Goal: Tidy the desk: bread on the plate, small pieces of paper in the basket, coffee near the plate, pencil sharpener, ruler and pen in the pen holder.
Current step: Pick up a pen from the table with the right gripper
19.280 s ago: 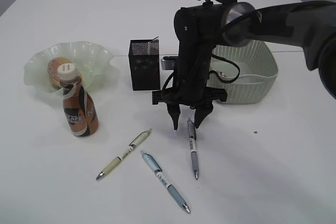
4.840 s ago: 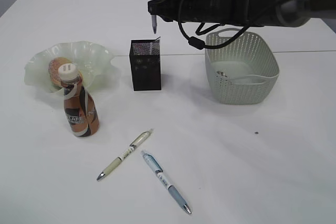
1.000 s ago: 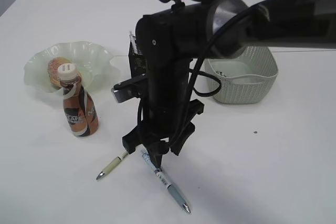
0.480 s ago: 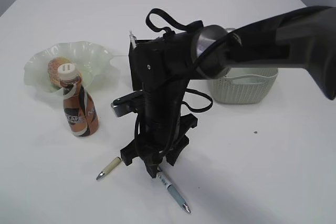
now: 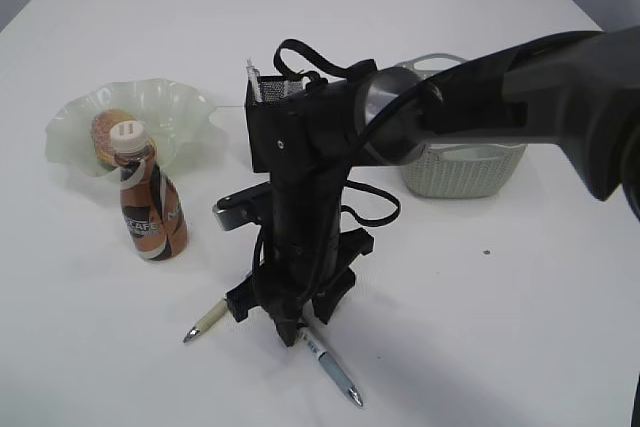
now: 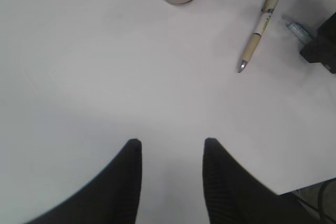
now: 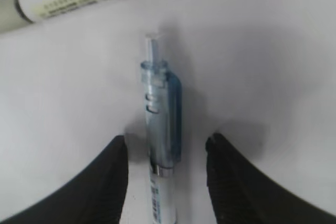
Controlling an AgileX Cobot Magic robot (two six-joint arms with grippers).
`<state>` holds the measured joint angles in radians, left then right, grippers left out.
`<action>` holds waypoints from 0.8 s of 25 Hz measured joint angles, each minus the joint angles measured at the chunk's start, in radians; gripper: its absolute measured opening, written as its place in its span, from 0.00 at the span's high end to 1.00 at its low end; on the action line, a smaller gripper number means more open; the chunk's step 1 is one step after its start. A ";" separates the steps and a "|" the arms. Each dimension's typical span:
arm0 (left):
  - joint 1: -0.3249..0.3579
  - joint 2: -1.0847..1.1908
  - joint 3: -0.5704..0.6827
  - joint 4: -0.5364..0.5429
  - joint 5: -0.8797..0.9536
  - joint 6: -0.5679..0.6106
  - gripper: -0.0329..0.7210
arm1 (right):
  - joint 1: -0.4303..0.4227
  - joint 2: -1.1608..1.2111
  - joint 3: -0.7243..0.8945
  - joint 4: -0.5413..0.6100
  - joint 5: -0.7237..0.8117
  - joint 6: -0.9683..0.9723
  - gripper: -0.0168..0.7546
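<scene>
Blue plastic fills my right wrist view: the blue pen (image 7: 160, 145) lies flat on the white table (image 5: 520, 297), its clicker end pointing away from the camera, and I have the right gripper (image 5: 290, 325) lowered so one finger sits on each side of the barrel. The jaws stand about half open, with table showing between each finger and the pen, so nothing is gripped yet; I set them astride like this so that closing should catch the barrel squarely. The beige pen (image 6: 261, 23) lies just beside it at an angle, close enough that I judge a careless closing could nudge it. My left gripper (image 6: 170, 166) hovers over bare table, jaws partly open and holding nothing, kept clear so the arms don't cross. The pen holder (image 5: 268, 117) stands behind the right arm with something light already poking out of its top. The coffee (image 5: 148, 197) stands just in front of the plate (image 5: 185, 107), which has bread (image 5: 105, 127) on it. The basket (image 5: 470, 162) sits further right, mostly hidden by the arm, so I can't see its contents.
</scene>
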<state>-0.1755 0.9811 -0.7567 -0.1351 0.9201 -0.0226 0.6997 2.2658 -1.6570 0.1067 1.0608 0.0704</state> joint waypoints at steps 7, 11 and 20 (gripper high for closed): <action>0.000 0.000 0.000 0.000 0.000 0.000 0.57 | 0.000 0.004 -0.005 0.002 0.000 0.016 0.53; 0.000 0.000 0.000 0.000 0.000 0.000 0.57 | 0.000 0.006 -0.005 0.000 0.000 0.017 0.69; 0.000 0.000 0.000 0.000 -0.006 0.000 0.57 | 0.000 0.002 -0.005 0.002 0.010 0.007 0.82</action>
<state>-0.1755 0.9811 -0.7567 -0.1351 0.9145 -0.0226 0.6997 2.2679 -1.6616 0.1088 1.0708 0.0771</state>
